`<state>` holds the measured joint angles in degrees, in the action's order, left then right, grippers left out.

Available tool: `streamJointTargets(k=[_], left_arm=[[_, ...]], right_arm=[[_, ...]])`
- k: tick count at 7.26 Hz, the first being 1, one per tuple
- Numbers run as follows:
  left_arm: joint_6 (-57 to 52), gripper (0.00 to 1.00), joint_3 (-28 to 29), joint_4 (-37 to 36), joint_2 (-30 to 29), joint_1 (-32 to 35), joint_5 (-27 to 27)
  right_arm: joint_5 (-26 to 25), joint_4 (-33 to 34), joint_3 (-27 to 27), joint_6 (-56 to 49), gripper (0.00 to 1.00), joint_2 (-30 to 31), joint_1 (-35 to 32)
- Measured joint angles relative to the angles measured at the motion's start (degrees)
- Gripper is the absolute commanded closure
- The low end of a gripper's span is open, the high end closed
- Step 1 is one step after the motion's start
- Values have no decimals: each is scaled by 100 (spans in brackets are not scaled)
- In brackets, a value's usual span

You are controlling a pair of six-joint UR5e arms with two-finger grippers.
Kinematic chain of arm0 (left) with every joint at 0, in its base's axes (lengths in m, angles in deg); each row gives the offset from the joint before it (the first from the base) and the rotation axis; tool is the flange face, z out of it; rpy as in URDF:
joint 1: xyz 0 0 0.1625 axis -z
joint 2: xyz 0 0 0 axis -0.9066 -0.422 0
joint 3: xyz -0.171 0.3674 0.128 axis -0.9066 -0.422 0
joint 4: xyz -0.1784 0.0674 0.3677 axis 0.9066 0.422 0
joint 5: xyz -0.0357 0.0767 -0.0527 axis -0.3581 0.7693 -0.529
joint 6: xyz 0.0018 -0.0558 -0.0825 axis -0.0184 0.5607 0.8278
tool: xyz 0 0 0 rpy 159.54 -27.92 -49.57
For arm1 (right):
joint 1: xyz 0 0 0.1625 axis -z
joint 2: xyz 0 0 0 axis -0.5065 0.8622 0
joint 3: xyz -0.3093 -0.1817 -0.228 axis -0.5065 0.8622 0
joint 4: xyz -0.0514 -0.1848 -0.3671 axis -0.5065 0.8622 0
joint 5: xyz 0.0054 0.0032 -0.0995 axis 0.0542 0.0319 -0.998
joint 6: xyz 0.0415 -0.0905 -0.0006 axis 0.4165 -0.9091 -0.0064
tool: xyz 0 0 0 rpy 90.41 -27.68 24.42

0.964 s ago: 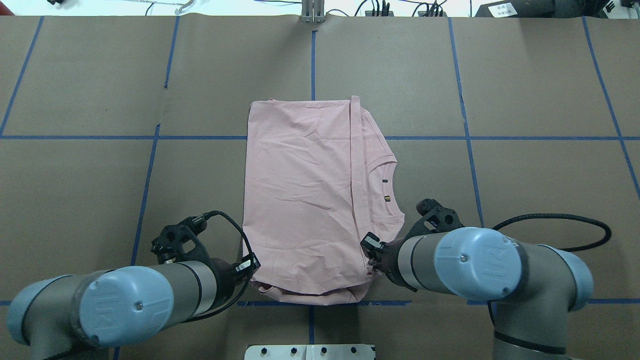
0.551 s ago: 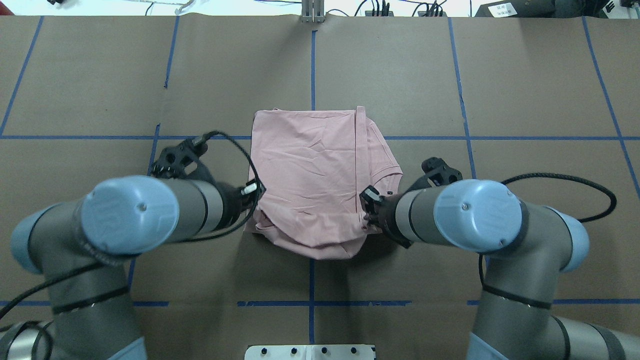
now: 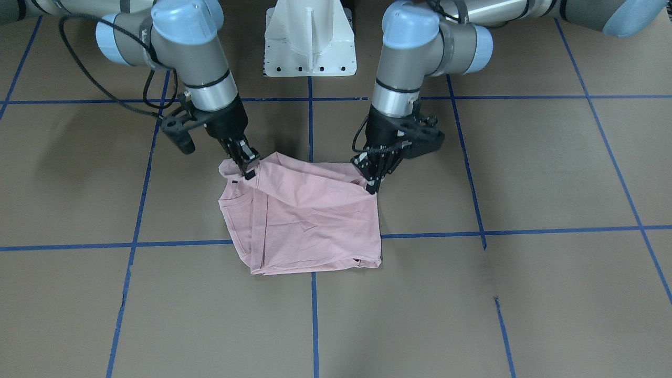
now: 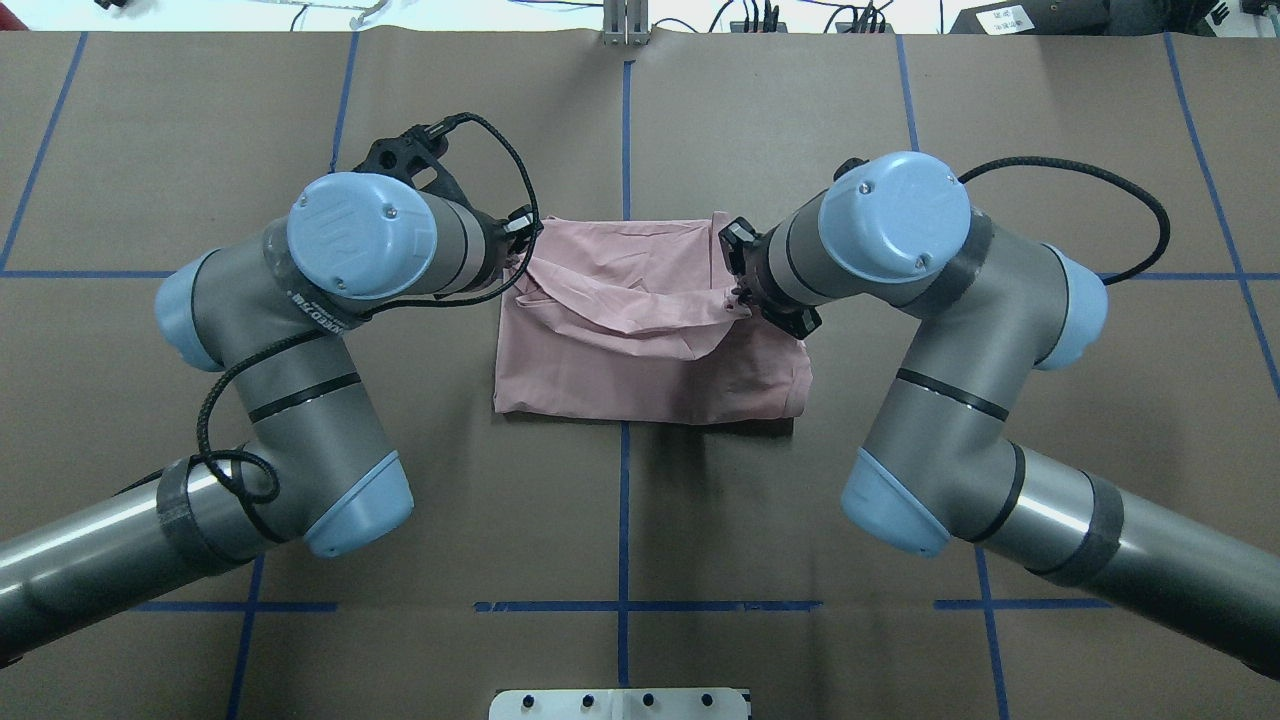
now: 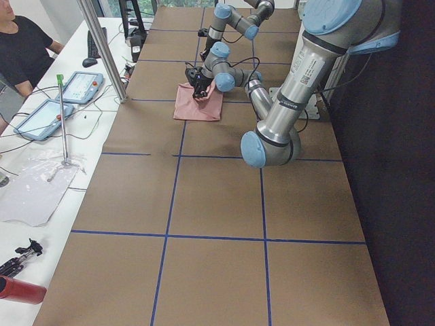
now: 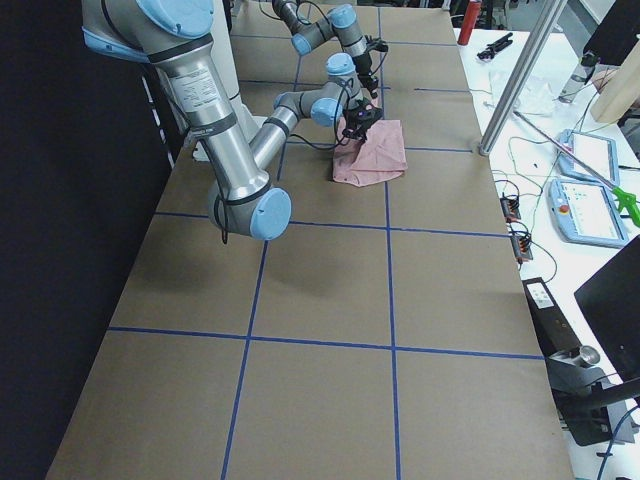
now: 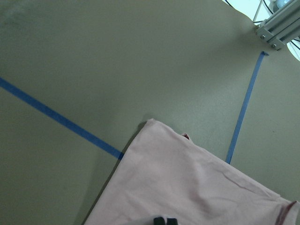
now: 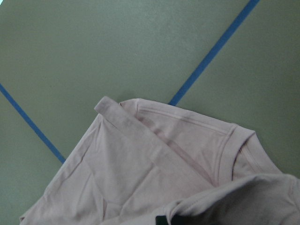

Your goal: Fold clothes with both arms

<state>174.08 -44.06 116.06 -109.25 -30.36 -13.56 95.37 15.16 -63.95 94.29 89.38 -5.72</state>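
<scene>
Pink T-shirt on brown paper, near the middle of the bench, a little toward the far edge. Nearest the robot's edge: a fresh rounded fold, flat on the paper. A second ago stretched long toward the near edge, both near corners pinched low. Since then lifted, carried away from the robot and brought over the far half. Halved in length as a result, so judged well into this fold, though not yet laid down.

Farther on, over the lower layer: the carried hem, sagging slack between two pinch points. Left gripper clamped narrow on the corner toward the bench's left end. Right gripper clamped narrow on the corner toward the right end, just beside the small black collar tag. Both seemingly well above the cloth below and short of the far hem. Left arm and right arm bent inward over the shirt's two sides. Print out of sight.

Left to do, by judgement: lower the hem, square it with the far hem, let go. Risk of a bunched middle if released with that sag.

Beyond, at the far edge: a metal post. Containers: none made out, so no contents to tell.
</scene>
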Motion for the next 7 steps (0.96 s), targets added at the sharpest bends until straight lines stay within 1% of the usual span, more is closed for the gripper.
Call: streamJointTargets(k=[1, 2, 3, 4, 5, 6, 7], left_arm=[[-119, 100, 234, 58, -116, 64, 9], [-169, 100, 335, 82, -169, 93, 36], [-189, 85, 458, 126, -213, 103, 85], [-218, 65, 807, 305, -323, 116, 127], [-442, 60, 1416, 709, -479, 194, 227], [-1009, 53, 2015, 1280, -564, 454, 351], [-1549, 53, 2316, 1730, -536, 743, 396]], right_arm=[[146, -21, 351, -67, 100, -183, -142], [252, -110, 598, -104, 100, -285, -226], [298, -318, 854, -140, 90, -355, -269], [316, -621, 1310, -237, 31, -523, -329], [332, -1012, 2132, -507, 1, -888, -450], [430, -1458, 3228, -1085, 0, -1357, -695], [677, -1721, 3936, -1709, 0, -1627, -1031]])
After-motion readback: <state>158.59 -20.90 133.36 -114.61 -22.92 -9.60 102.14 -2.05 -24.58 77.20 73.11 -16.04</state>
